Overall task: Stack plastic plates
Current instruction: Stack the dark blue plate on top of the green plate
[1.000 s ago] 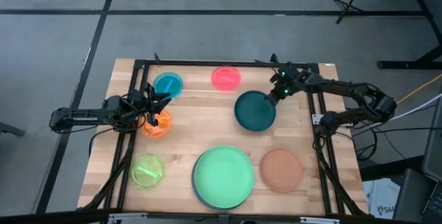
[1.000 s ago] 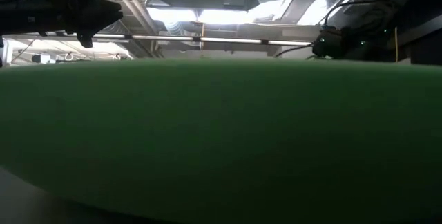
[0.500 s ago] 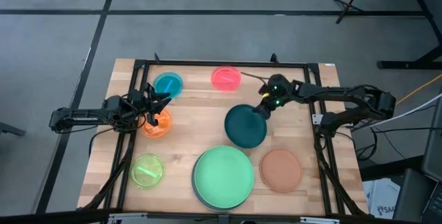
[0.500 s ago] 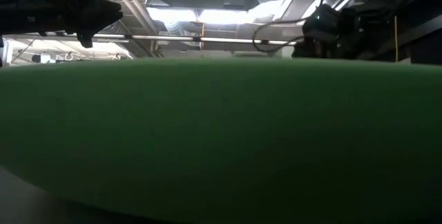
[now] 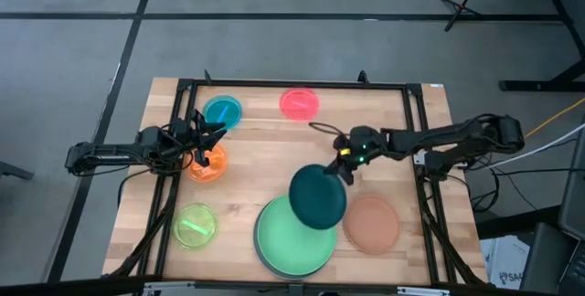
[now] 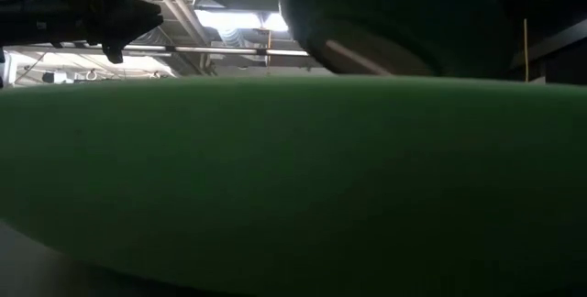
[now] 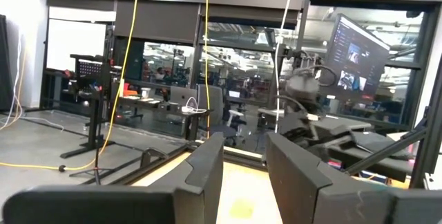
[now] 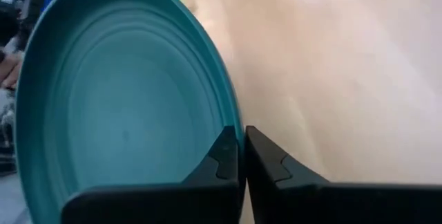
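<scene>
**Desk:** What do you have on the right arm?

**Me:** I see the right pincer (image 5: 340, 170) clamped on the rim of the teal plate (image 5: 318, 197). My right wrist view shows both fingers (image 8: 222, 160) pinched together on that rim. From above, the teal plate hangs past the pincer toward 7 o'clock, overlapping the 1 o'clock edge of the green plate (image 5: 291, 239). In the low view the teal plate (image 6: 394, 22) sits above the green one (image 6: 293, 178); I cannot tell whether they touch.

**Desk:** And the green plate itself?

**Me:** It lies at 6 o'clock on the counter (image 5: 265, 150), on top of a grey plate (image 5: 260, 258) that shows only as a thin crescent at its 7 o'clock edge. The terracotta plate (image 5: 373, 225) lies just beside it at 3 o'clock, flat on the wood.

**Desk:** The small ones?

**Me:** I count four, all apart. Blue plate (image 5: 222, 111) at 11 o'clock on the counter, pink plate (image 5: 300, 103) at 12, orange plate (image 5: 207, 163) at 9, lime plate (image 5: 195, 226) at 7.

**Desk:** Left arm?

**Me:** The left pincer (image 5: 208, 141) hangs between the blue and orange plates, right by the orange one's 12 o'clock edge. My left wrist view shows its fingers (image 7: 207, 172) spread with a clear gap and nothing between them.
</scene>
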